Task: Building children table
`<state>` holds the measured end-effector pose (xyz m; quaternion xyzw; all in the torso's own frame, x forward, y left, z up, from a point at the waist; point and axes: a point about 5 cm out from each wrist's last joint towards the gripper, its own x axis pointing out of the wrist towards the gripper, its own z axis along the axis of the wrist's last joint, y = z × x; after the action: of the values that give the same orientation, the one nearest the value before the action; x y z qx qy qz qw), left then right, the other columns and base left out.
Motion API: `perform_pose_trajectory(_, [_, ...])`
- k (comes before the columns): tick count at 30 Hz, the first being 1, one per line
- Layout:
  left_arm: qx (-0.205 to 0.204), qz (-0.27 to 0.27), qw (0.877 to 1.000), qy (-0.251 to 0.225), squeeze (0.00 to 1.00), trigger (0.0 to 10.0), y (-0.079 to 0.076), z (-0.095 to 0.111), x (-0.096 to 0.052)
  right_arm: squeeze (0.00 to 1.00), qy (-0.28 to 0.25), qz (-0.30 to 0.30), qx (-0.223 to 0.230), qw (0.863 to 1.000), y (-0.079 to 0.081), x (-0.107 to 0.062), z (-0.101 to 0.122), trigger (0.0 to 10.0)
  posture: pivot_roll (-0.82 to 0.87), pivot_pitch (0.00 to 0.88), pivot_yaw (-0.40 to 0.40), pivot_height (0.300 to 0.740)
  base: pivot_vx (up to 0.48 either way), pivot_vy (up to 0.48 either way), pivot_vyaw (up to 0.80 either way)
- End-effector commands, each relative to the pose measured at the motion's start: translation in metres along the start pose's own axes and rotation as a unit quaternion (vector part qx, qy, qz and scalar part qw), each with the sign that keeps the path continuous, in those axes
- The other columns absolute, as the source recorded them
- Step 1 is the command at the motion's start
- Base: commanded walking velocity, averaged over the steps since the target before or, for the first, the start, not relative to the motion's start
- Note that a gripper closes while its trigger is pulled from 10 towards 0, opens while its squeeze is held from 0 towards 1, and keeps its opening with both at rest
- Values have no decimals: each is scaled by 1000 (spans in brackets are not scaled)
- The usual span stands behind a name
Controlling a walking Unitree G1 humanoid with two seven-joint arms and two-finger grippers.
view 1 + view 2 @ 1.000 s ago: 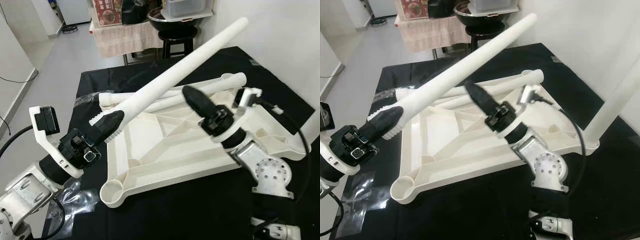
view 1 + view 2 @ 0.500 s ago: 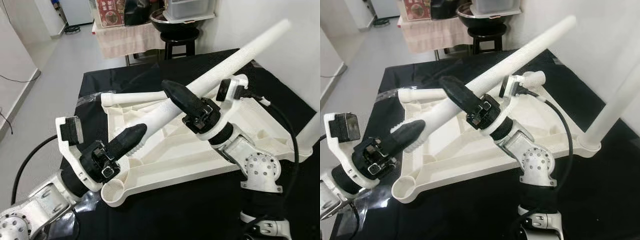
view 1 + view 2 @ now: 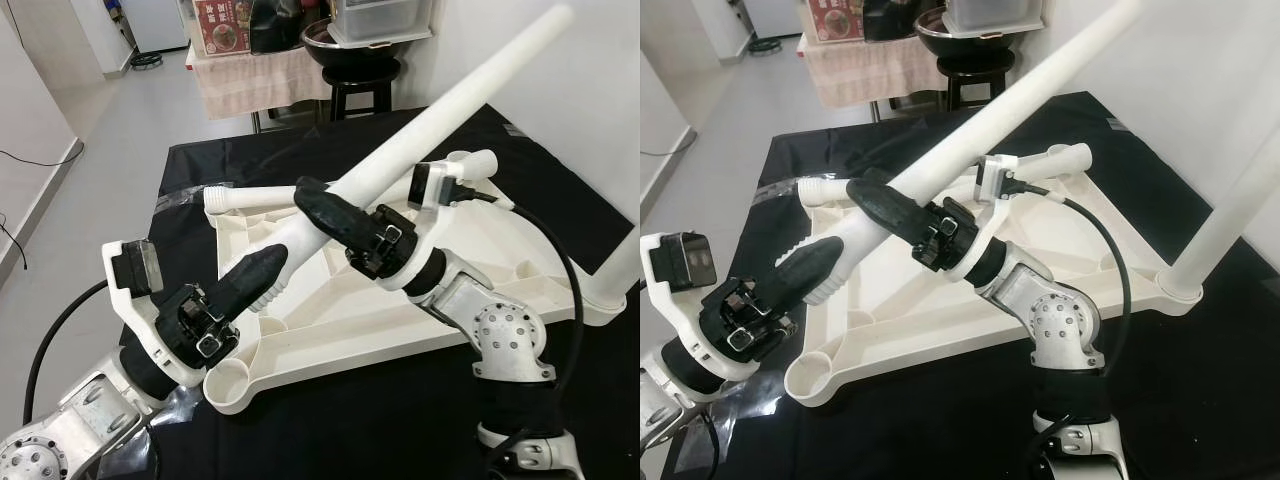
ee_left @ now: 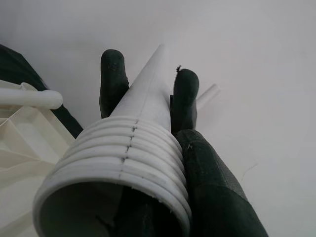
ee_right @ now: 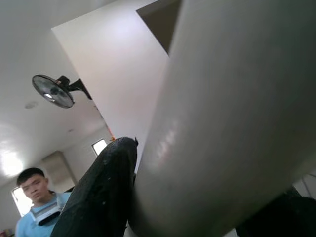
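A white plastic table top [image 3: 330, 310] lies upside down on a black cloth. A long white table leg [image 3: 450, 110] slants up over it toward the back right. My left gripper [image 3: 262, 272] is shut on the leg's ribbed end [image 4: 118, 168], one black finger [image 4: 112, 74] inside the opening, the other outside. Just above it, my right gripper [image 3: 315, 205] is shut on the same leg [image 5: 232, 123]. The ribbed end hangs above the top, short of the open corner socket [image 3: 228, 383]. Another leg [image 3: 1230, 200] stands upright in the right corner. Two more legs [image 3: 260, 195] lie along the back edge.
The white wall runs close along the right. Behind the black table stand a dark stool with a bowl [image 3: 355, 60] and a cloth-draped side table [image 3: 250, 70]. Crumpled clear plastic [image 3: 170, 400] lies at the front left. A person [image 5: 34, 197] appears in the right wrist view.
My left gripper carried the leg's ribbed end in over the table top. My right gripper rose from beneath, closed on the leg, then moved down it toward the ribbed end. The far end rose.
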<state>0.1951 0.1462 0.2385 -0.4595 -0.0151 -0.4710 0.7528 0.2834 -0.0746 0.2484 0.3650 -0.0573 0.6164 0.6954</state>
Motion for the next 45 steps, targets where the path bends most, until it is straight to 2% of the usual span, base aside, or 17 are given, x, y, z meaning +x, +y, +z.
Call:
perform_pose_trajectory(1, [-2,-2,999,41,0,0,-2,-10,1,0,-11,19,6,1000,3,11,1,0,-63,46,51,740,0,0,0])
perform_pose_trajectory(5, [-1,-5,999,48,0,0,-3,-13,1,0,-46,25,22,998,4,12,10,0,-64,40,55,740,0,0,0])
perform_pose_trajectory(12, [12,-3,998,57,0,0,-2,-17,2,0,-53,31,22,998,5,12,12,0,-66,37,58,740,0,0,0])
perform_pose_trajectory(13, [27,6,997,65,0,7647,0,-20,1,0,-54,29,20,998,5,12,11,0,-67,39,60,740,0,0,0])
perform_pose_trajectory(14, [27,6,997,65,0,7647,0,-20,1,0,-54,29,20,998,5,12,11,0,-67,39,60,740,0,0,0])
perform_pose_trajectory(15, [25,13,997,67,180,10000,3,-22,0,0,-54,27,19,998,5,12,11,0,-67,39,60,740,0,0,0])
perform_pose_trajectory(16, [25,13,997,67,180,10000,3,-22,0,0,-54,27,19,998,5,12,11,0,-67,39,60,740,0,0,0])
perform_pose_trajectory(17, [19,23,997,66,1000,10000,6,-24,-2,0,-54,22,17,998,4,12,10,0,-67,42,61,740,0,0,0])
perform_pose_trajectory(21, [17,33,997,66,1000,10000,9,-25,-5,0,-55,14,14,998,2,11,10,0,-66,44,60,740,0,0,0])
perform_pose_trajectory(23, [23,44,995,87,1000,10000,11,-28,-14,0,-83,-38,0,996,-10,8,20,0,-66,46,60,740,0,0,0])
perform_pose_trajectory(25, [23,44,995,87,1000,10000,11,-28,-14,0,-83,-38,0,996,-10,8,20,0,-66,46,60,740,0,0,0])
perform_pose_trajectory(31, [33,82,986,138,1000,10000,17,-38,-36,0,-160,-148,-28,976,-36,-2,52,0,-61,52,58,740,0,0,0])
perform_pose_trajectory(37, [55,110,984,127,1000,10000,24,-34,-41,0,-148,-182,-57,970,-42,-9,55,0,-61,54,56,740,0,0,0])
perform_pose_trajectory(41, [117,111,984,81,1000,10000,18,-9,-31,0,-22,-217,-178,959,-48,-12,39,0,-62,57,56,740,0,0,0])
perform_pose_trajectory(42, [117,111,984,81,1000,10000,18,-9,-31,0,-22,-217,-178,959,-48,-12,39,0,-62,57,56,740,0,0,0])
perform_pose_trajectory(44, [184,114,976,14,1000,10000,8,28,-17,0,62,-224,-257,938,-50,-16,32,0,-61,59,54,740,0,0,0])
perform_pose_trajectory(45, [231,123,965,-10,1000,10000,2,45,-10,0,99,-229,-294,923,-52,-17,30,0,-62,59,54,740,0,0,0])
